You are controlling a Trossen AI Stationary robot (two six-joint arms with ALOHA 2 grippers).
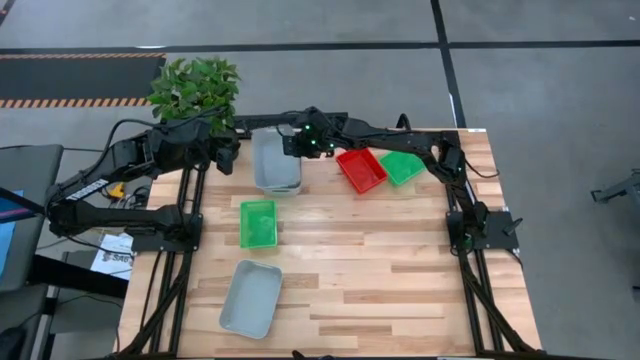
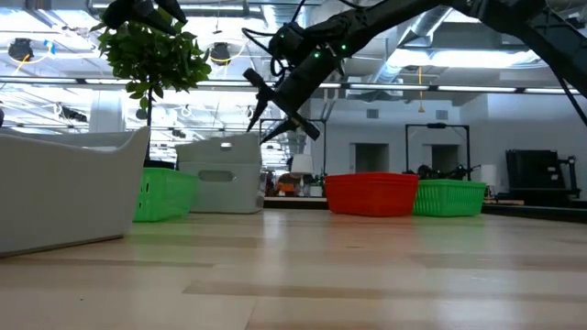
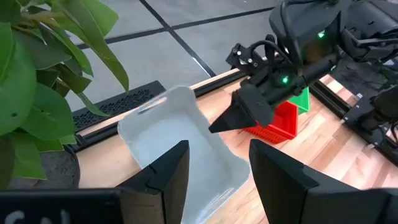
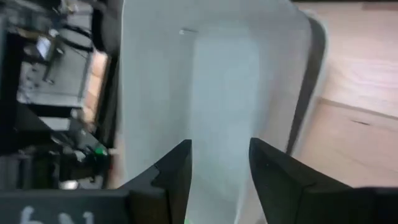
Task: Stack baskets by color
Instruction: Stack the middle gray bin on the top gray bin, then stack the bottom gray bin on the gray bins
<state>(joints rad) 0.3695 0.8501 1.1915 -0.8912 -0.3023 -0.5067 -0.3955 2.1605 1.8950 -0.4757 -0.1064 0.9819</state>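
Observation:
A pale grey-blue basket (image 1: 275,160) stands on its bottom at the far middle of the table. My right gripper (image 1: 292,145) hangs open above that basket's far right part (image 4: 217,74), clear of it in the low view (image 2: 266,115). My left gripper (image 3: 217,149) waits open at the far left, beside the plant, pointing toward the same basket (image 3: 180,137). A red basket (image 1: 361,169) and a green basket (image 1: 402,166) sit side by side at the far right. Another green basket (image 1: 257,222) lies left of centre, and a second grey-blue basket (image 1: 250,298) lies near the front left.
A potted green plant (image 1: 195,88) stands on the table's far left corner, next to my left arm. Bare wood (image 1: 400,270) stretches across the middle and near right of the table.

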